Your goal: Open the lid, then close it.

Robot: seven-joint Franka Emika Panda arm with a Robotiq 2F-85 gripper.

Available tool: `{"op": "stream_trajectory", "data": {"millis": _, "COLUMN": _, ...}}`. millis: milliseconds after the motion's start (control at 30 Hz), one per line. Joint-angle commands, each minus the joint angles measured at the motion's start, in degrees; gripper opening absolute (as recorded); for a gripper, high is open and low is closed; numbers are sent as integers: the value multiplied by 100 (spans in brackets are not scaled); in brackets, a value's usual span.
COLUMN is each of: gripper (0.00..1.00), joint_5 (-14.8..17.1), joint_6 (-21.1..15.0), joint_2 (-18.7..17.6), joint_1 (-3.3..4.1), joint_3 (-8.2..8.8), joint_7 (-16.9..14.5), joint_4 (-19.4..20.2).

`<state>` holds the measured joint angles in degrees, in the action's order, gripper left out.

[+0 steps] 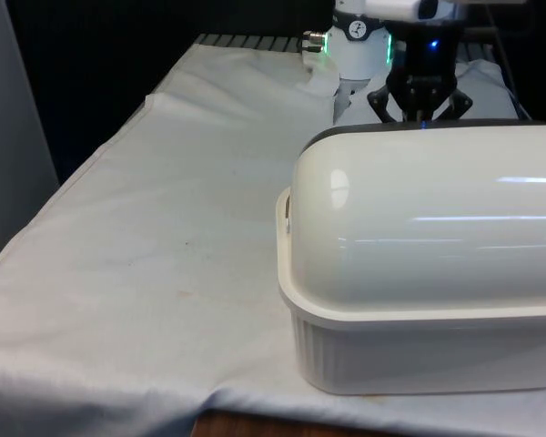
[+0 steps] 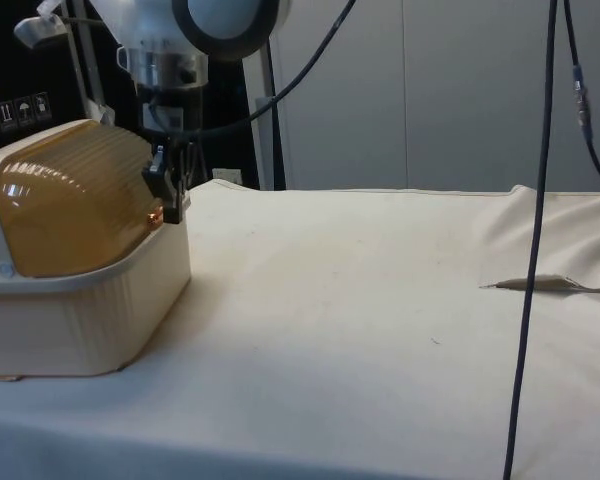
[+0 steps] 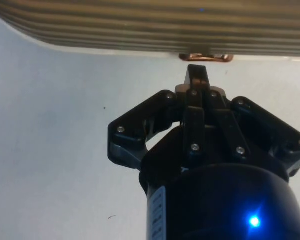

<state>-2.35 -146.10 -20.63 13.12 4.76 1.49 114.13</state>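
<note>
Bright even light; glare streaks the bread box (image 1: 419, 218) lid.

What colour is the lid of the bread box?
The lid is see-through amber with ribs, best seen in the side view, over a cream base.

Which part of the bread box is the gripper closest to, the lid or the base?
The lid: the gripper hangs at its lower front edge, by the small copper handle, above the ribbed cream base.
</note>
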Motion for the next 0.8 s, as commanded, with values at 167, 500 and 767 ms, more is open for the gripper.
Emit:
{"op": "stream_trajectory", "data": {"millis": 167, "gripper": 0, "joint_5": 29, "joint_6": 29, "joint_2": -34, "joint_1": 17, "joint_3": -103, "joint_7": 0, "joint_4": -40}}
{"op": "stream_trajectory", "data": {"millis": 500, "gripper": 0, "joint_5": -57, "joint_6": 63, "joint_2": -74, "joint_1": 52, "joint_3": -115, "joint_7": 34, "joint_4": -115}}
{"op": "stream_trajectory", "data": {"millis": 767, "gripper": 0, "joint_5": 0, "joint_6": 6, "joint_2": -97, "joint_1": 17, "joint_3": -138, "joint_7": -11, "joint_4": -115}}
